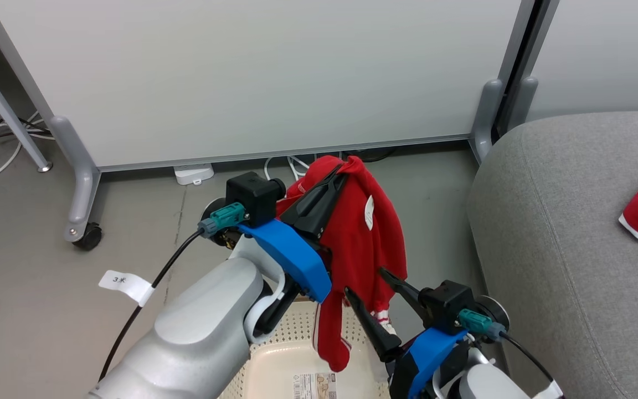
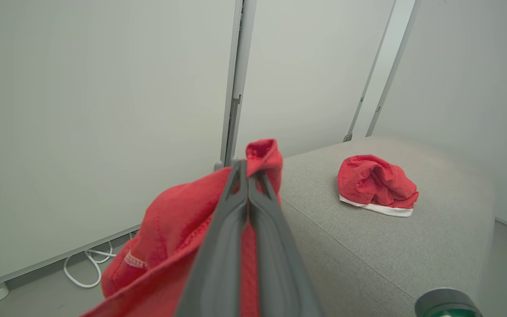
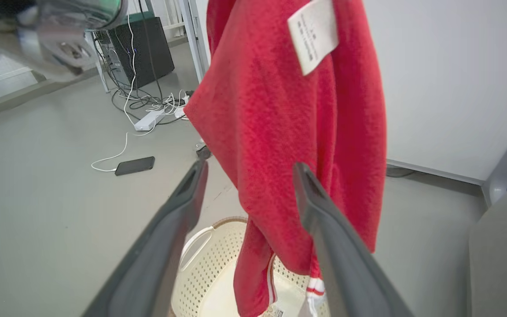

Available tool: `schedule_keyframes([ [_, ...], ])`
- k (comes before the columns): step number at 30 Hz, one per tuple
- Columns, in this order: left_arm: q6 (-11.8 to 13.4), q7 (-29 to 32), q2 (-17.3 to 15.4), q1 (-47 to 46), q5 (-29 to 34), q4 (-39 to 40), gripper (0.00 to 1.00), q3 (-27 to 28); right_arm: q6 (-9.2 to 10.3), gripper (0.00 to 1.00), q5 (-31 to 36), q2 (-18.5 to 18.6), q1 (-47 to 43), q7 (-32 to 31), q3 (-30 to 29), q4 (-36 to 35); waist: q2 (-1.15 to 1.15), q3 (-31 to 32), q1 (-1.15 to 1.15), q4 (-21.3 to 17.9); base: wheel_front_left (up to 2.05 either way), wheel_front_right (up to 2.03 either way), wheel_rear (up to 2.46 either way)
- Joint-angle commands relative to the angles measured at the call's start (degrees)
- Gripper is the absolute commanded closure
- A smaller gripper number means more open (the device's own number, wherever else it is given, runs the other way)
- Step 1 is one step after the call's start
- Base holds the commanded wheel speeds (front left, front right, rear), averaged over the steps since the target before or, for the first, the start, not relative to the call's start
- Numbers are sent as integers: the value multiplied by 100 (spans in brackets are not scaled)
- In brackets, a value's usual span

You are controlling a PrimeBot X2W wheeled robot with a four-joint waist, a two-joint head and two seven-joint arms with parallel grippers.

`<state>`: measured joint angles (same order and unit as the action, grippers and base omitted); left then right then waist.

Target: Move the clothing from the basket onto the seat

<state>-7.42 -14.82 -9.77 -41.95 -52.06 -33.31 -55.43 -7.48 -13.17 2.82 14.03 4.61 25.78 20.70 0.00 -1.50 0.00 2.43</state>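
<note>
My left gripper (image 1: 343,169) is shut on the top fold of a red garment (image 1: 366,244) with a white tag, holding it high above the cream basket (image 1: 286,366). The cloth hangs down, its lower end dangling over the basket's inside. In the left wrist view the shut gripper (image 2: 248,169) pinches the red garment (image 2: 174,229). My right gripper (image 1: 364,284) stands open beside the hanging cloth, low and to its right; its wrist view shows the red garment (image 3: 288,132) hanging just beyond the spread fingers, over the basket (image 3: 209,264). Another red garment (image 2: 376,185) with white trim lies on the grey seat (image 1: 574,249).
White partition panels on grey wheeled feet (image 1: 78,188) stand behind. Cables and a power strip (image 1: 193,174) lie at the panel's base. A black phone (image 3: 134,165) lies on the grey floor to the left. The seat fills the right side.
</note>
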Motion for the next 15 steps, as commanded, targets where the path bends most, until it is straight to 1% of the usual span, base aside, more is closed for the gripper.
schedule_keyframes([
  [1,-11,-37,31,-118,-26,-7,100,-23,-3,0,-60,14,200,49,27,218,0,-23,0,14,0,0,0],
  [6,-11,-40,101,-213,-35,-36,100,-138,-3,0,-183,13,648,223,136,869,0,-71,0,55,0,0,0],
  [15,-11,-42,225,-338,-138,-49,100,-356,-3,0,-701,11,1284,681,354,1929,0,-122,0,154,0,0,0],
])
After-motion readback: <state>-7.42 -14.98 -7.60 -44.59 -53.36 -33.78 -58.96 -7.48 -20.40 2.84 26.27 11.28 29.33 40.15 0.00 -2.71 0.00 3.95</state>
